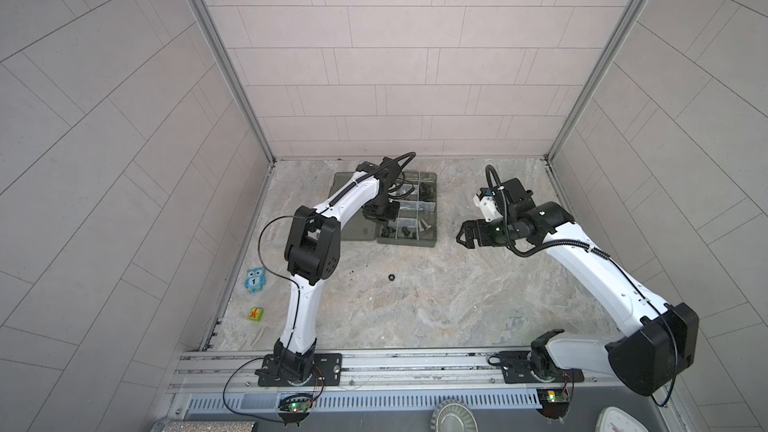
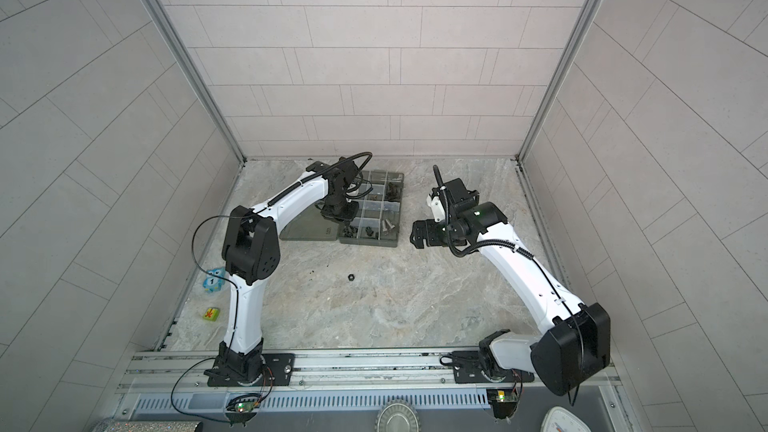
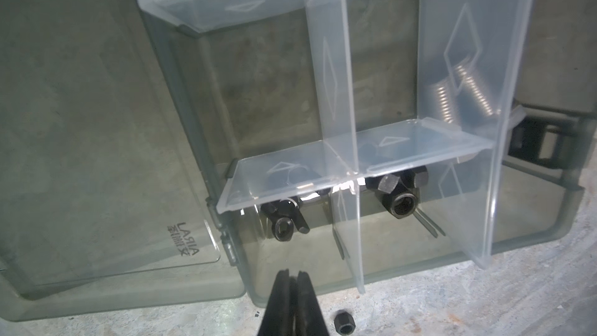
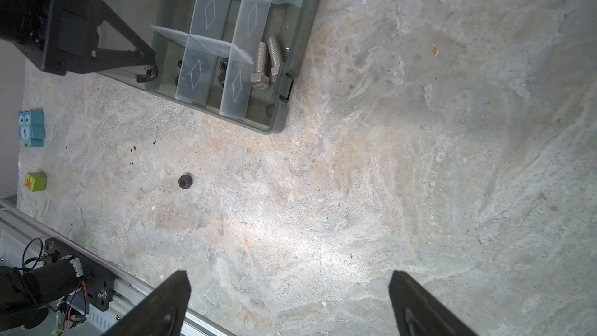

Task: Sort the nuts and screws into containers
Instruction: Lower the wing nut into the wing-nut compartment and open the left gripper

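Right wrist view: left claw [image 4: 149, 71] seemingly blocks containers [image 4: 206, 17].

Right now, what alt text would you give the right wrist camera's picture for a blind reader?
A lone black nut lies on a marbled table, ahead of the right gripper, whose jaws stand wide open and empty. Beyond it, an open organizer box holds two silver screws in a corner compartment.

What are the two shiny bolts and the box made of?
The bolts look like bare silvery metal, probably steel: they gleam and their threads catch the light. The box looks like smoky grey plastic: you can see through it. Its dividers look like paler, frosted plastic.
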Controlling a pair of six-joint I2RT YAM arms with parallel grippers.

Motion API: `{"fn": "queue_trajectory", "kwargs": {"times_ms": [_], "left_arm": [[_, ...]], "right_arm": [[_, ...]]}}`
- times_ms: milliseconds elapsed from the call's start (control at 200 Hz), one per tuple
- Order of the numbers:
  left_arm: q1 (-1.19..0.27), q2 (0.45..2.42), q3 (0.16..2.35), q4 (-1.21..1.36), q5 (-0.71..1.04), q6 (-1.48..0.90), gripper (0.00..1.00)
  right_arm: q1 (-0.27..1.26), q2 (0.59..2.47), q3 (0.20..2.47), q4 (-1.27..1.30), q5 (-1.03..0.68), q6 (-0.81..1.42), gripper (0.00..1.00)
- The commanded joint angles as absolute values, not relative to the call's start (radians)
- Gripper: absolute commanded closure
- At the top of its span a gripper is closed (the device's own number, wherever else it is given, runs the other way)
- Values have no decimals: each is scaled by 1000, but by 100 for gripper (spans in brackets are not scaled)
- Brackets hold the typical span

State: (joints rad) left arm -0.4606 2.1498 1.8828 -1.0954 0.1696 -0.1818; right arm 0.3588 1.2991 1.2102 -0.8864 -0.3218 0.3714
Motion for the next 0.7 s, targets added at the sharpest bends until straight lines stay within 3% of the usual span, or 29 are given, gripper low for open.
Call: {"fn": "queue_trajectory", "kwargs": {"times_ms": [0, 135, 245, 365, 550, 691], "left_arm": [[-463, 2174, 1931, -1123, 169, -170, 96], [-461, 2191, 1942, -1108, 174, -178, 95], [-460, 2200, 1952, -1109, 178, -178, 77], [-460, 2197, 1957, -1108, 174, -186, 68], [-462, 2122, 1944, -1105, 177, -208, 67], [-469, 1995, 1797, -1086, 179, -223, 64]], "right_arm": [[353, 1322, 1250, -902, -302, 346, 2], [350, 1352, 1280, -915, -302, 333, 2], [347, 1368, 1300, -927, -304, 320, 2], [344, 1381, 1312, -932, -304, 312, 2], [344, 1387, 1319, -935, -323, 309, 2], [345, 1378, 1316, -935, -335, 307, 2]]}}
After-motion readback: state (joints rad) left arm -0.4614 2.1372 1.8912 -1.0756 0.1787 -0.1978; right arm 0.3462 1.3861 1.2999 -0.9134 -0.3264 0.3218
